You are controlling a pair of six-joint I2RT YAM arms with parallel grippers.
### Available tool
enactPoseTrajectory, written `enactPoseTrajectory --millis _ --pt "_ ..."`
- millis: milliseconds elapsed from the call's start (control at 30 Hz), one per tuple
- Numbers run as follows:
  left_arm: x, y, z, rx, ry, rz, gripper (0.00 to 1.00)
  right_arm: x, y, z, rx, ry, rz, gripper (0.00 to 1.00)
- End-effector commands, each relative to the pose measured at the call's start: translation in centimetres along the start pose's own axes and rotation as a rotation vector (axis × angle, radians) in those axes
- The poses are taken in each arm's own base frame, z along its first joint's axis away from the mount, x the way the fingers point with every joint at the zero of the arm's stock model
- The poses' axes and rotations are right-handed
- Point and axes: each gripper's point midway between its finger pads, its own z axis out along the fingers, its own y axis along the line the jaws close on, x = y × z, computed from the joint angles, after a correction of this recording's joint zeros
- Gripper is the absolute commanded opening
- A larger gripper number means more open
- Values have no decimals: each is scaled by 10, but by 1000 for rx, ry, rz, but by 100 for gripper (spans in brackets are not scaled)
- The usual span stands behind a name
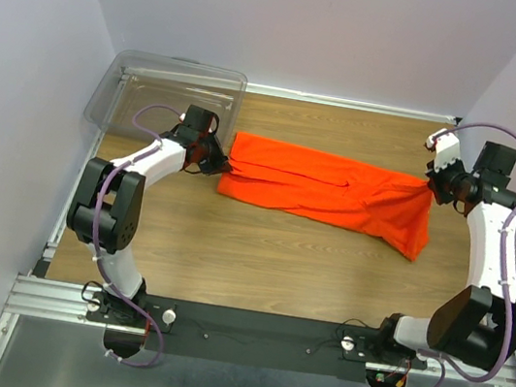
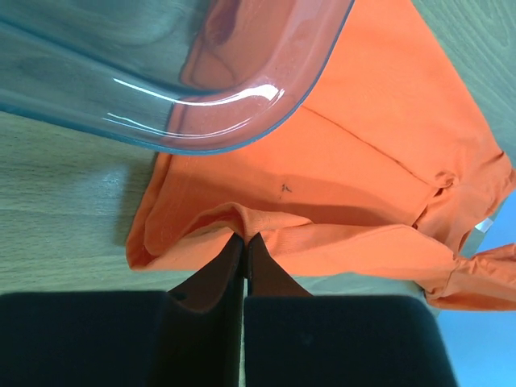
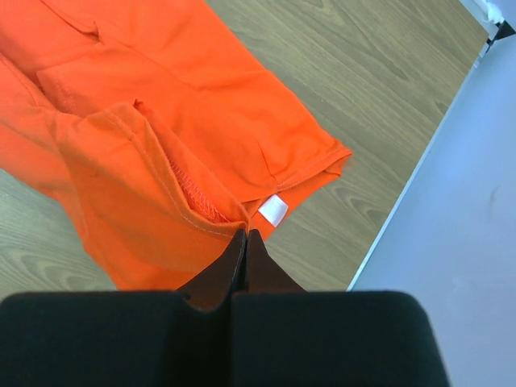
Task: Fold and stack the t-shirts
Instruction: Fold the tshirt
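A bright orange t-shirt (image 1: 327,193) lies stretched sideways across the middle of the wooden table, folded lengthwise. My left gripper (image 1: 223,162) is shut on its left edge; in the left wrist view (image 2: 245,236) the fabric (image 2: 339,161) bunches between the jaws. My right gripper (image 1: 430,181) is shut on its right edge, and the right wrist view (image 3: 244,232) shows a hemmed edge pinched there, lifted off the table. A small white tag (image 3: 273,210) shows next to the tips.
A clear plastic bin (image 1: 171,91) stands at the back left, close behind my left gripper; its rim (image 2: 201,121) hangs over the shirt in the left wrist view. Walls close the table on the left, back and right.
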Motion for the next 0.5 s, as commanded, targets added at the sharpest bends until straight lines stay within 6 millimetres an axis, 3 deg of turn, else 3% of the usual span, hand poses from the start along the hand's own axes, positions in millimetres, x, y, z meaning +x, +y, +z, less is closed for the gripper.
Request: enactPoseTrajectory --millis 0,267,400,467 --pt "-7 9 4 -42 -16 8 7 -16 -10 -1 3 -56 -6 1" --pt "-8 6 3 -22 -18 35 9 -20 -10 1 -4 -65 -5 1" --pt "-6 -1 0 16 -7 69 39 -19 -9 2 -14 -68 -1 1" --pt "-4 -1 -1 25 -5 78 41 -19 -9 3 -19 -69 0 1"
